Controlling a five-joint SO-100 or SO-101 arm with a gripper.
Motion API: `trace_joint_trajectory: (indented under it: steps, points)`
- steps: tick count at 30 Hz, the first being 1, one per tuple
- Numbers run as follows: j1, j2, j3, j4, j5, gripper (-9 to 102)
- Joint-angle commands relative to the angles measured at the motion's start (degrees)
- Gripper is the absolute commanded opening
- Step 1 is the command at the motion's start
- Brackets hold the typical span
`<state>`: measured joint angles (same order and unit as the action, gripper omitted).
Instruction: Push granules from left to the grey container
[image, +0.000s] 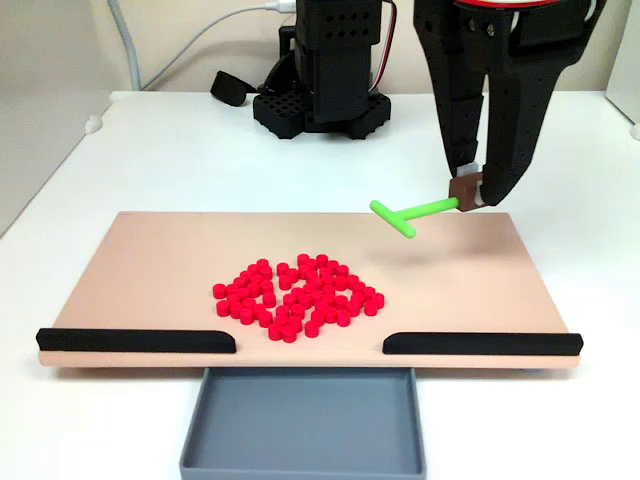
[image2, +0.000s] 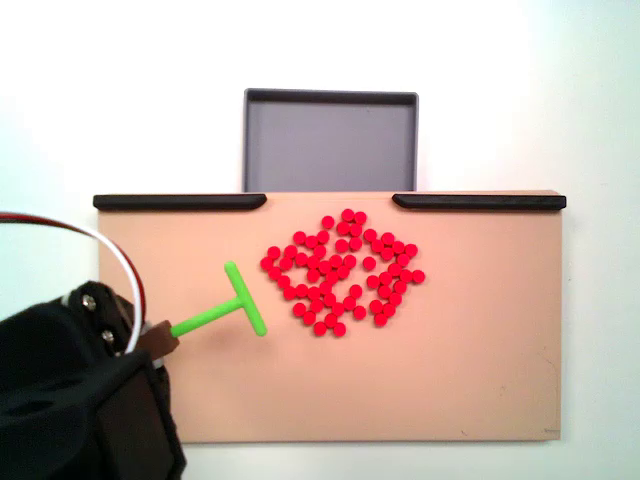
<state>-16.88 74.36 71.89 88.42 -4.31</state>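
Several dozen red granules (image: 296, 298) lie clustered on the tan board (image: 150, 270), slightly left of its middle in the front fixed view; in the top-down fixed view the granules (image2: 342, 272) sit just below the gap between two black strips. The grey container (image: 305, 425) stands empty beyond the board's near edge, and the same grey container (image2: 330, 140) shows at the top from above. My gripper (image: 468, 192) is shut on the brown end of a green T-shaped stick (image: 405, 213), held above the board's back right. From above, the gripper (image2: 158, 340) holds the stick (image2: 225, 310) left of the granules, not touching them.
Two long black strips (image: 135, 340) (image: 480, 343) line the board's near edge, leaving a gap in front of the container. The arm's black base (image: 325, 95) and cables stand behind the board. White table surrounds everything.
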Motion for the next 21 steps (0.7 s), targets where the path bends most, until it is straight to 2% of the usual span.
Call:
trace_joint_trajectory:
  steps: [1, 11, 21]
  points:
    - [-0.44, -1.32, -3.69, 0.18, 2.81, 0]
    - [-0.18, -9.67, -11.87, 0.18, 10.81, 0]
    - [-0.53, -12.83, -13.10, 0.18, 16.70, 0]
